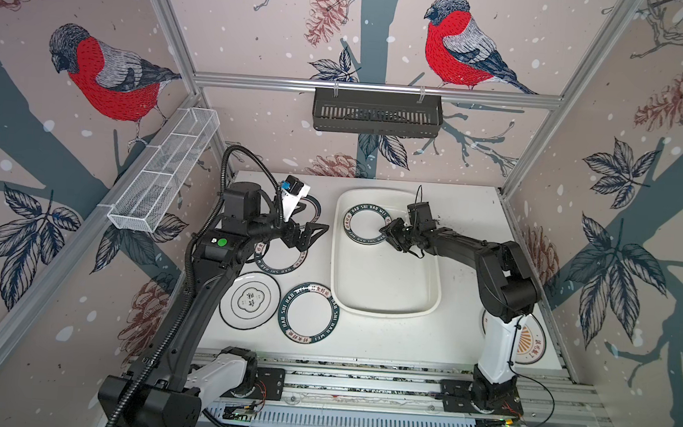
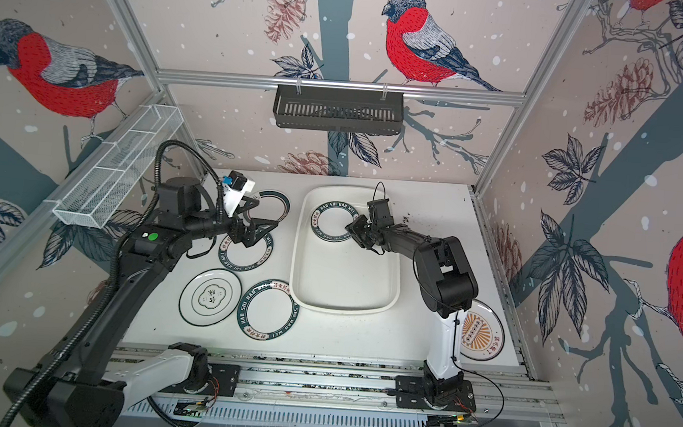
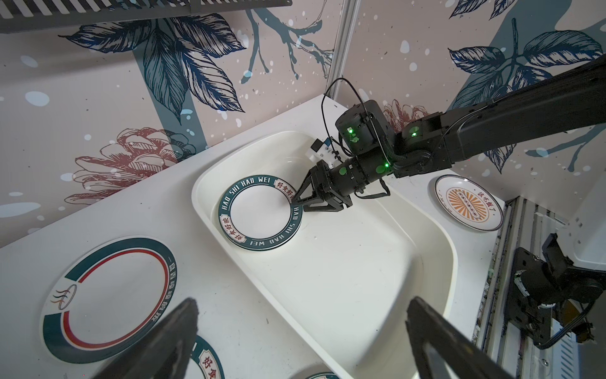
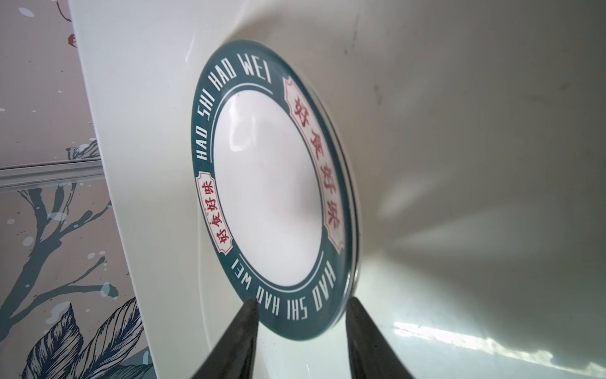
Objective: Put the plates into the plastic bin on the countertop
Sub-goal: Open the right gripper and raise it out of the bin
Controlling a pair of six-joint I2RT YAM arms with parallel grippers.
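Placement step, apparently at the moment of letting go: one plate in, five left to load. On the near tabletop (image 1: 384, 339) lie a black-rimmed clover plate (image 1: 250, 300), a green-lettered plate (image 1: 309, 313) and, at near right and partly behind the right arm, an orange sunburst plate (image 2: 482, 332). Farther back, left of the plastic bin (image 1: 384, 311), the left tool (image 1: 313, 237) hangs over a second green-lettered plate (image 1: 282, 262), jaws spread wide and empty. A ring-patterned plate (image 3: 108, 295) lies at far left. In the bin's far left part a third green-lettered plate (image 3: 260, 213) rests on the floor. The right tool (image 3: 296, 203) straddles its right rim, jaws parted and seemingly not clamping.

Next move, probably: draw the right tool back off the rim and lift it clear of the bin wall without dragging the plate. The left tool must drop and pinch a rim.

Right arm: upright from its near base, elbow high, forearm reaching left and far, tool low and slanting down. Left arm: stretched far from its near-left base, wrist turned rightward.
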